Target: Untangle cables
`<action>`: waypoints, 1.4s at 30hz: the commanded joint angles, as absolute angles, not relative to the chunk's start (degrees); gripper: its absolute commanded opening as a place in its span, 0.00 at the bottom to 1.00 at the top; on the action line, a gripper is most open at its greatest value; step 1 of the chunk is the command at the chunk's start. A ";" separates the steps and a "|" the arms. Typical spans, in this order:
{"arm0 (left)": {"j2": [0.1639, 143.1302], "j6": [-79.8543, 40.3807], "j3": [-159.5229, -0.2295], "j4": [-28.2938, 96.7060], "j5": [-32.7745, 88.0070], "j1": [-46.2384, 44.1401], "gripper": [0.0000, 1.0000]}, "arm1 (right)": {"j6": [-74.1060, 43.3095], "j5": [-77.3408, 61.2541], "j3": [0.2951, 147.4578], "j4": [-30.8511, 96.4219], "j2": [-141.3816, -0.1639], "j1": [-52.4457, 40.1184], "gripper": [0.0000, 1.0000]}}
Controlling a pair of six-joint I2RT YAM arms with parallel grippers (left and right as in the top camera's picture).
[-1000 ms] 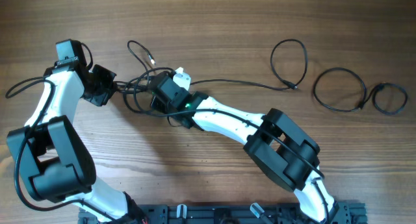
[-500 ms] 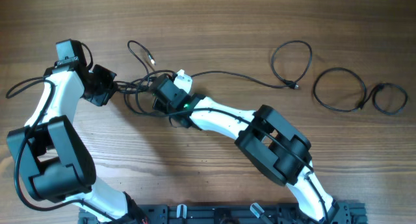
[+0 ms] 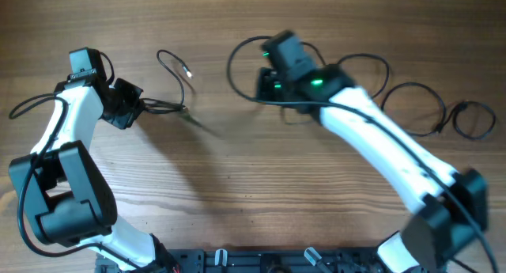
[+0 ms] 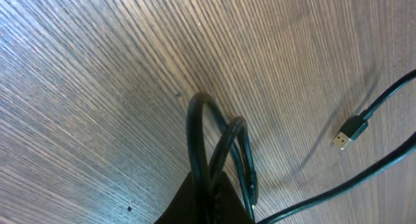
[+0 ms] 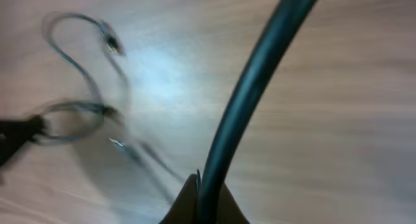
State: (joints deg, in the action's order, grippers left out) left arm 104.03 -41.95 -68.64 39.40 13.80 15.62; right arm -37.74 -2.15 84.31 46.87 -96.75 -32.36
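Observation:
My left gripper [image 3: 139, 107] is shut on a looped black cable [image 3: 175, 71] at the table's left. In the left wrist view that cable [image 4: 214, 139] rises from the jaws [image 4: 214, 191], and its small plug [image 4: 350, 130] lies to the right. My right gripper [image 3: 261, 83] is shut on another black cable [image 3: 235, 63] at top centre, held above the wood and blurred by motion. In the right wrist view this cable [image 5: 260, 81] runs up from the jaws [image 5: 205, 191]. The left cable and its plug [image 5: 110, 41] show far off there.
Two separate black cable loops lie at the right: a larger one [image 3: 411, 108] and a small coil [image 3: 474, 119]. Another loop [image 3: 365, 67] lies behind my right arm. A thicker arm wire [image 3: 28, 107] trails at the far left.
My right gripper has swung fast to the right and up with one cable, pulling it free of the bundle. The left gripper has held its place with the other cable.

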 commanded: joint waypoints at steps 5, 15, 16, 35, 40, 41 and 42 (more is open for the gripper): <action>104.71 -42.46 -69.25 39.24 13.45 15.49 0.04 | -23.57 8.23 84.25 62.02 -94.76 -18.00 0.04; 104.71 -42.17 -69.25 38.35 13.47 12.34 0.05 | -24.43 13.26 83.85 63.72 -96.36 -5.21 0.60; 104.71 -41.95 -69.25 38.09 13.47 11.68 0.05 | -24.43 13.26 83.85 63.72 -96.36 -4.99 0.74; 104.71 -31.90 -69.25 29.02 24.18 -6.31 0.11 | -17.45 -6.87 83.85 56.31 -96.47 -4.97 1.00; 104.71 -31.90 -69.25 28.84 24.18 -7.40 0.25 | -21.45 -0.12 83.85 56.64 -97.36 -4.99 1.00; 104.71 -31.90 -69.25 28.84 24.18 -7.40 0.26 | -19.11 -3.86 83.85 56.01 -97.58 -5.04 1.00; 104.71 -31.90 -69.25 28.84 24.18 -7.40 0.26 | -14.46 -11.18 83.85 54.85 -97.76 -5.08 1.00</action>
State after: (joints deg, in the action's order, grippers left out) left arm 104.05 -33.06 -68.64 29.08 23.42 -7.25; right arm -19.84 -2.79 84.14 56.77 -96.09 -4.97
